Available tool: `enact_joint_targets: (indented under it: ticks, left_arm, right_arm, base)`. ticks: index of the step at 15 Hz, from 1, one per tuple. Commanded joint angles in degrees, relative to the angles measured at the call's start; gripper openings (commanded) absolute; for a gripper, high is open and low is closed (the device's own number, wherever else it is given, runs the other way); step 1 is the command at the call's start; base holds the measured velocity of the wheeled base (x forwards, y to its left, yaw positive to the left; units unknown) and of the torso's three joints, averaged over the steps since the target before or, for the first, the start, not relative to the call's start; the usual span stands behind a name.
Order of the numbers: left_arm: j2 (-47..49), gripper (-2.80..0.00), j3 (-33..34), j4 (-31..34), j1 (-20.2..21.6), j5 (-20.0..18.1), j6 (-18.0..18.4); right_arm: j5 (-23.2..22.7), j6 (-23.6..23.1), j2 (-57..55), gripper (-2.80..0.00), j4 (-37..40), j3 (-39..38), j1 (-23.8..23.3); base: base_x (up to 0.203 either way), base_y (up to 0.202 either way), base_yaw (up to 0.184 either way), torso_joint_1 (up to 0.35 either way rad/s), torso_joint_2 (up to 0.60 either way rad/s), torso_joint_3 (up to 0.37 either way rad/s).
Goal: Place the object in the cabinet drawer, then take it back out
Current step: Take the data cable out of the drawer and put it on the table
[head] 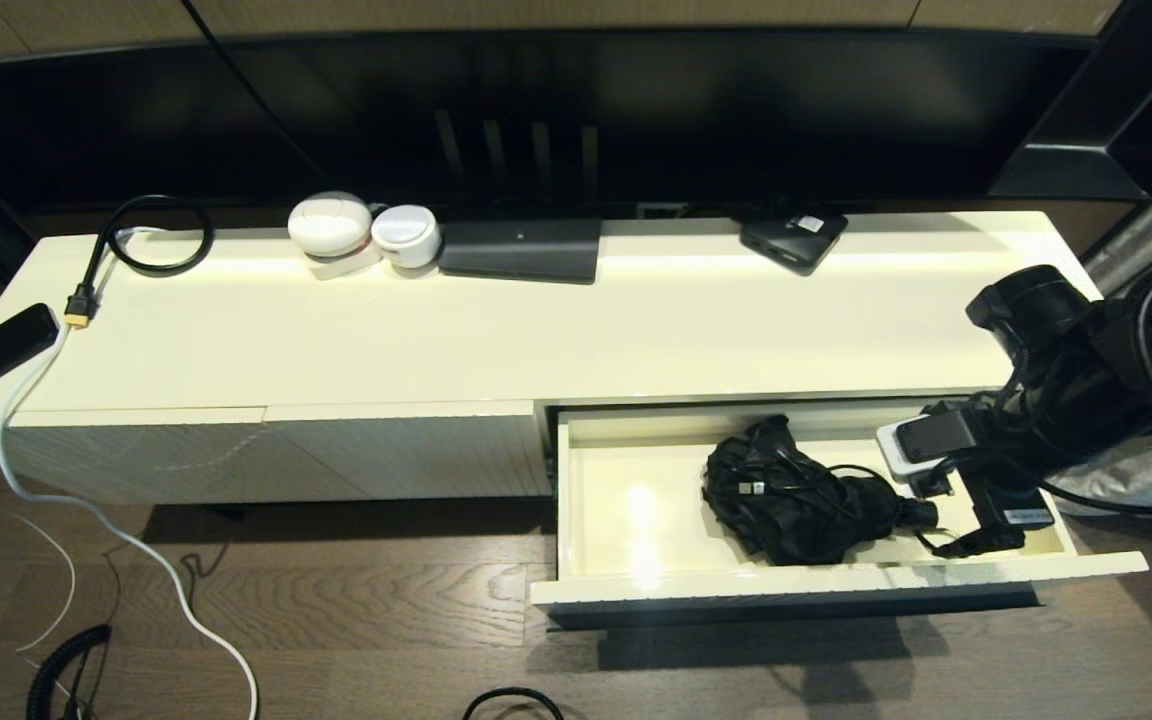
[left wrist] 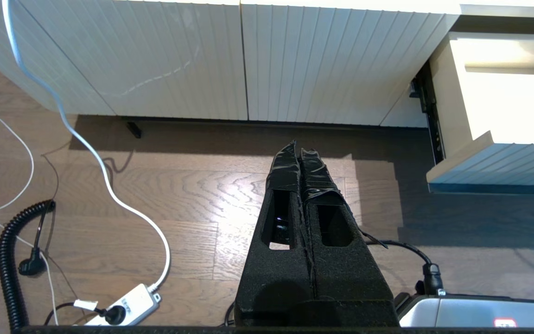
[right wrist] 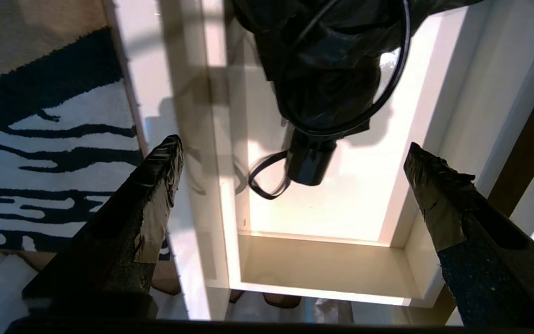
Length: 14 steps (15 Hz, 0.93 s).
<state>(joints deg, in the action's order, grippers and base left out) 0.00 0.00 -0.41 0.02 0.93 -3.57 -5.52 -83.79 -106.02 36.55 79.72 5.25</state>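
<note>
Folded black umbrella lying loose in the open cabinet drawer, right gripper poised above its handle end.

The umbrella (head: 801,500) rests on the floor of the cabinet drawer (head: 616,500), toward its right half, wrist strap trailing from the handle. The right gripper (right wrist: 290,176) hangs over that end, jaws spread wide and empty — one finger looks to sit above the front wall, so a straight descent could strike the rim, or close on the strap alone and let the bundle slip. Only the right wrist view shows this overlap; only the left wrist view shows the left gripper (left wrist: 300,153) clenched, empty, parked over the wood floor (left wrist: 179,195).
</note>
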Motion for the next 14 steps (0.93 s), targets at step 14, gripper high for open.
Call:
enact_joint_targets:
  ticks: [14]
  left_arm:
    - [0.0,-2.80,0.0,0.0,0.1,0.0,0.0]
  right_arm:
    - [-0.4,0.3,-8.3,0.00,-5.3,4.3,-1.6]
  base:
    - [0.000,0.000,0.000,0.000,0.00,0.000]
